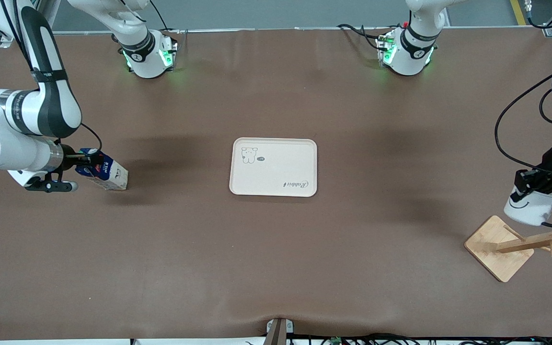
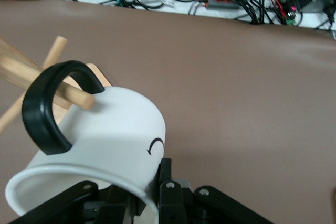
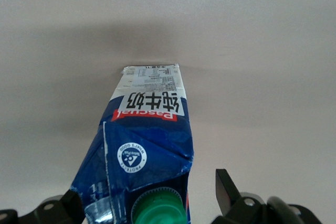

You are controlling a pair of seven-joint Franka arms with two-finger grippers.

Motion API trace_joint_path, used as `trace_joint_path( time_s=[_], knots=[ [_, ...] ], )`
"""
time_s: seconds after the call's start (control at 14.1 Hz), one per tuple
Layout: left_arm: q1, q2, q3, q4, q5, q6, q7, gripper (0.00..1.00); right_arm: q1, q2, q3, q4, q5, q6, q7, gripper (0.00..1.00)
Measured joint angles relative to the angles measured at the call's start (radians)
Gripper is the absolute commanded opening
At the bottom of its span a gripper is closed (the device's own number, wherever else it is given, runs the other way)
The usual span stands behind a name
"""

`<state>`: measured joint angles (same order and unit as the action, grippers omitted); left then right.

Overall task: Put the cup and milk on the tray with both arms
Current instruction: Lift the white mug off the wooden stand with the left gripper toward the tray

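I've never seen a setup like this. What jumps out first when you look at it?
Two big white arms work at either end of a brown table. The left gripper is shut on the rim of a smiley-faced cup whose handle is hooked on a wooden rack, while the right gripper stands open around the top of a blue milk carton. Between them a cream tray lies bare at the table's middle.
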<state>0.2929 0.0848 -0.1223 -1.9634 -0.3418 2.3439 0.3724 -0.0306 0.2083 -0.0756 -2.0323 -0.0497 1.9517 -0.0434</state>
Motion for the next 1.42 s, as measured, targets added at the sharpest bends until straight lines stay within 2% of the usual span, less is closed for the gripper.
trace_joint_path(
  time_s=[0.07,0.14,0.21,0.28,0.35,0.64,0.99,1.13,1.42],
  knots=[
    [-0.001,-0.011,-0.002,0.001,0.000,-0.027,0.000,0.00,0.001,0.000,0.001,0.000,0.000,0.000,0.000,0.99],
    [-0.001,-0.022,-0.010,0.004,0.000,-0.057,-0.005,0.00,0.001,0.000,0.001,0.000,0.000,0.000,0.000,0.84],
    [-0.002,-0.031,-0.022,0.007,0.000,-0.086,-0.023,0.00,0.002,0.000,0.002,-0.001,0.000,0.000,0.000,0.60],
    [-0.003,-0.039,-0.039,0.010,0.000,-0.114,-0.052,0.00,0.002,0.000,0.002,-0.001,0.000,0.000,0.000,0.27],
    [-0.003,-0.046,-0.057,0.016,0.000,-0.138,-0.084,0.00,0.002,0.000,0.003,-0.001,0.000,-0.001,0.001,0.02],
    [-0.005,-0.050,-0.134,0.045,0.013,-0.229,-0.233,0.00,0.002,-0.001,0.003,-0.002,0.001,-0.021,0.002,0.00],
    [-0.011,-0.020,-0.297,0.044,0.078,-0.243,-0.547,0.00,0.002,-0.005,0.003,0.003,0.002,-0.025,0.003,0.00],
    [-0.034,0.010,-0.349,0.044,0.081,-0.244,-0.673,0.00,0.002,-0.010,0.003,0.026,0.002,-0.073,0.004,0.00],
    [-0.167,0.087,-0.366,0.048,0.084,-0.243,-0.889,0.00,0.002,-0.018,0.003,0.127,0.002,-0.206,0.006,0.00]
  ],
)
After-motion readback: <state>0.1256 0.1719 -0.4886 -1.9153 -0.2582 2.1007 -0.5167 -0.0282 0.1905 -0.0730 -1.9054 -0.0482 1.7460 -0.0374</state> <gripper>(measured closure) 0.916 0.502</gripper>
